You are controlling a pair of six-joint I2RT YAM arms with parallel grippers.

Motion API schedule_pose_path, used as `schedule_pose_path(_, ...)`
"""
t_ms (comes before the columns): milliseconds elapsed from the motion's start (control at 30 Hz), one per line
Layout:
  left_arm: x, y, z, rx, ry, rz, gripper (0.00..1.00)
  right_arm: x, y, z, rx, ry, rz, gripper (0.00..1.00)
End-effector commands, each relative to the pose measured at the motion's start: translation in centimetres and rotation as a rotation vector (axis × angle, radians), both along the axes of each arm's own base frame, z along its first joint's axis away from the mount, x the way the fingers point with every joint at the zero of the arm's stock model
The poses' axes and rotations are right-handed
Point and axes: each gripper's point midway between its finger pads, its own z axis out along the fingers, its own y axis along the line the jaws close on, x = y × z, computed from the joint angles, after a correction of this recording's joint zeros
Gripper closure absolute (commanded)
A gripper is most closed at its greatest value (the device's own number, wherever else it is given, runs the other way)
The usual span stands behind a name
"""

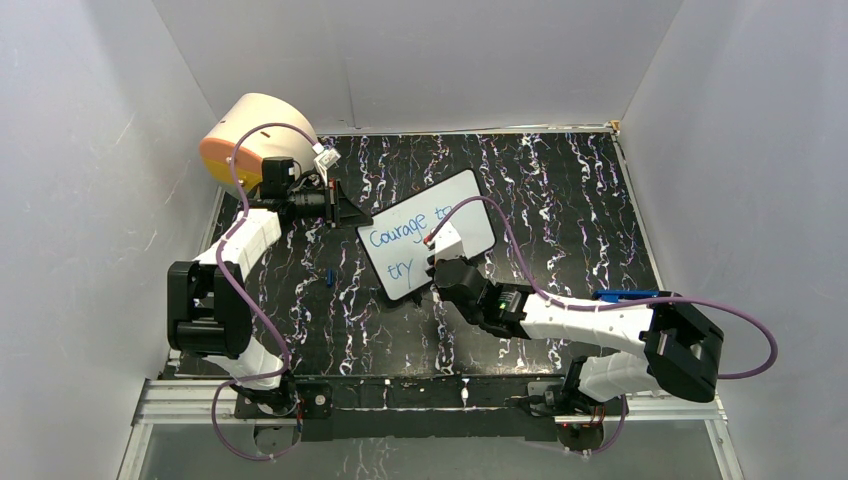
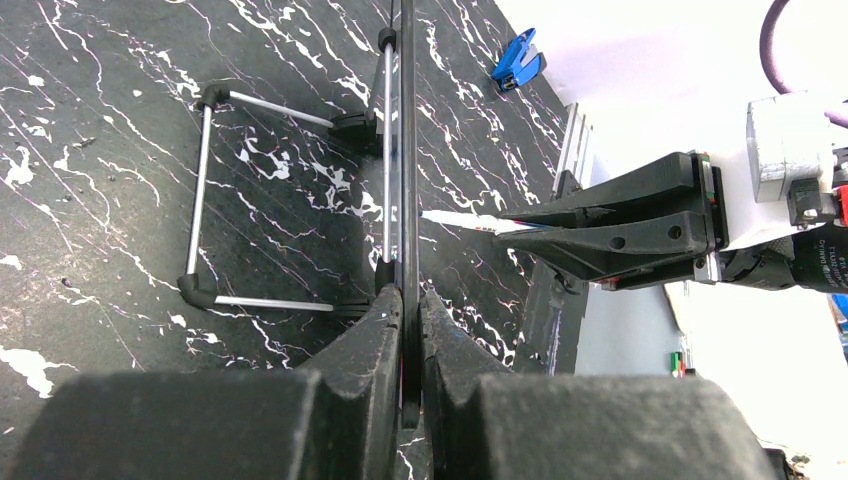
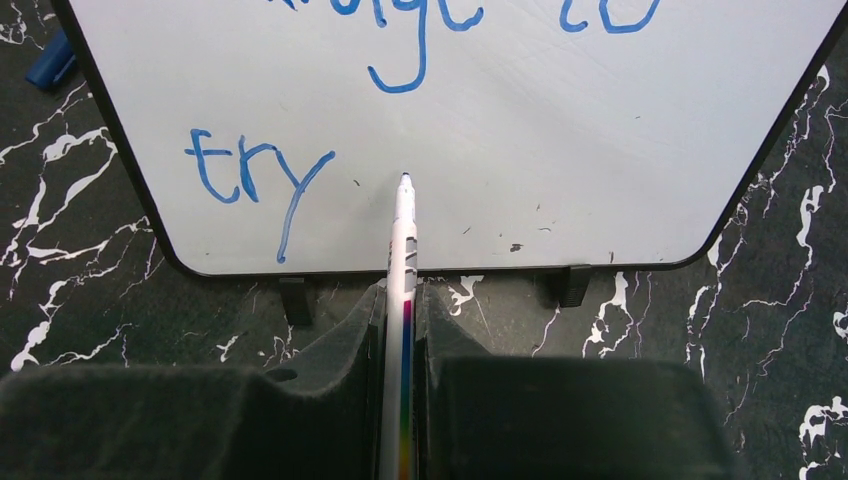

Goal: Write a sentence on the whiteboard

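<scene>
You're mid-sentence: with your left gripper [image 2: 410,300] clamped on the edge of the whiteboard [image 1: 412,255], propped on its wire stand [image 2: 200,200] mid-table [image 1: 560,200], and your right gripper [image 3: 400,300] pinching the marker [image 3: 403,240], continue the sentence [image 3: 250,170] just right of "try", pressing lightly.

Setting: robotics lab test cell.
- Plain white panel walls [image 1: 90,150] enclose table [image 1: 560,180] on left, far and right sides.
- Table top: black sheet with white marble-style veining.
- Aluminium extrusion rail [image 1: 190,400] runs along near edge of table. Left arm [image 1: 245,235] and right arm [image 1: 590,318] are bolted there side by side.
- Purple cable [image 1: 774,350] hangs in exposed loops along each arm.
- Props: whiteboard [image 1: 465,205] on wire stand [image 2: 205,200] mid-table, cream-and-orange drum [image 1: 250,135] at far left corner.
</scene>
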Motion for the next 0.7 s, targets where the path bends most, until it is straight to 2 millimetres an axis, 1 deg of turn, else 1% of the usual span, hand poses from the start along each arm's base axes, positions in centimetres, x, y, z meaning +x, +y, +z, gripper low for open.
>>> schedule_pose_path(0, 0.2, 0.4, -3.1, 0.084, 0.07, 0.044, 1.0, 0.6, 0.4, 2.3, 0.074, -0.052, -0.013, 1.0)
schedule_pose_path(200, 0.2, 0.4, -3.0, 0.085, 0.067, 0.044, 1.0, 0.6, 0.2, 2.2, 0.067, -0.054, -0.016, 1.0)
schedule_pose_path(400, 0.2, 0.4, -3.0, 0.085, 0.065, 0.042, 1.0, 1.1, -0.1, 2.0, 0.061, -0.052, -0.036, 1.0)
schedule_pose_path(667, 0.1, 0.4, -3.0, 0.082, 0.067, 0.039, 1.0, 1.7, 0.1, 1.8, 0.055, -0.057, -0.041, 1.0)
